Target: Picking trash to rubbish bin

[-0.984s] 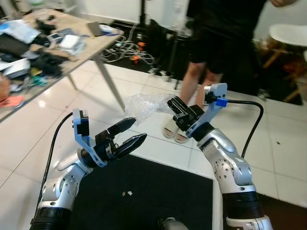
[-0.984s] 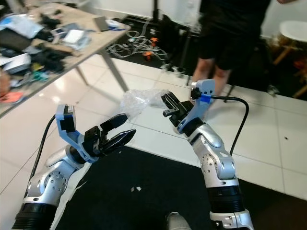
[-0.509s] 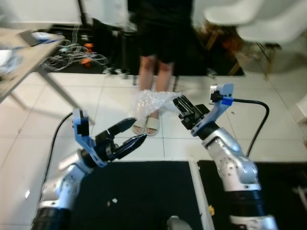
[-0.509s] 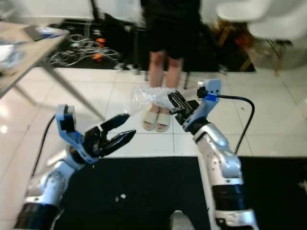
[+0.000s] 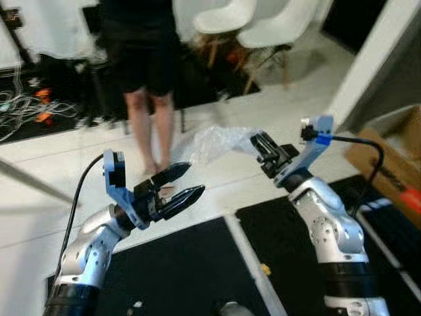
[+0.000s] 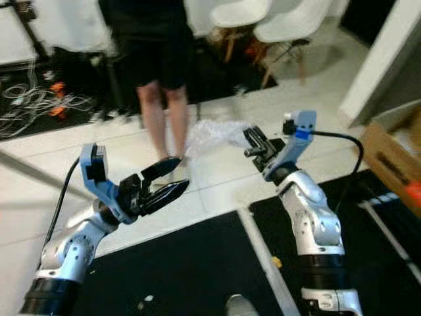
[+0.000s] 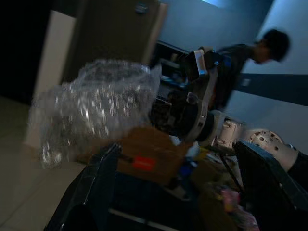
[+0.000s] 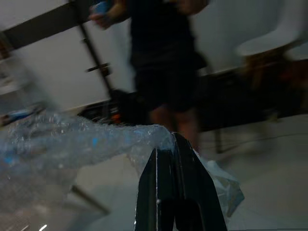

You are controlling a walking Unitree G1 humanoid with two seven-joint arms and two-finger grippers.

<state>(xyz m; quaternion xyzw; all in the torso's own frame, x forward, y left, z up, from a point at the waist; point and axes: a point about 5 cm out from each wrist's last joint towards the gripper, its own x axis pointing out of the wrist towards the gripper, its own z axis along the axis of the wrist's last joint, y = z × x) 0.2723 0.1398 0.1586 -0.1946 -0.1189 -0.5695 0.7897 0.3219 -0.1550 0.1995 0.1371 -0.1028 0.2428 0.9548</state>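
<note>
A crumpled sheet of clear bubble wrap (image 5: pixel 216 143) hangs in the air in front of me, pinched at one end by my right gripper (image 5: pixel 258 144), which is shut on it. The right wrist view has the wrap (image 8: pixel 72 144) trailing off the closed fingers (image 8: pixel 175 187). My left gripper (image 5: pixel 184 184) is held out lower and to the left, open, with nothing between its fingers. From the left wrist view the bubble wrap (image 7: pixel 96 106) hangs beside my right arm (image 7: pixel 211 130).
A person in black shorts (image 5: pixel 141 72) stands close ahead on the white tile floor. White chairs (image 5: pixel 263 33) stand behind. A brown cardboard box (image 5: pixel 388 155) sits at the right by a wall. Black mats (image 5: pixel 184 270) cover the floor below me.
The camera has swung to the right: the cluttered table has left the view, and chairs and a cardboard box have come in. My right gripper still holds the bubble wrap.
</note>
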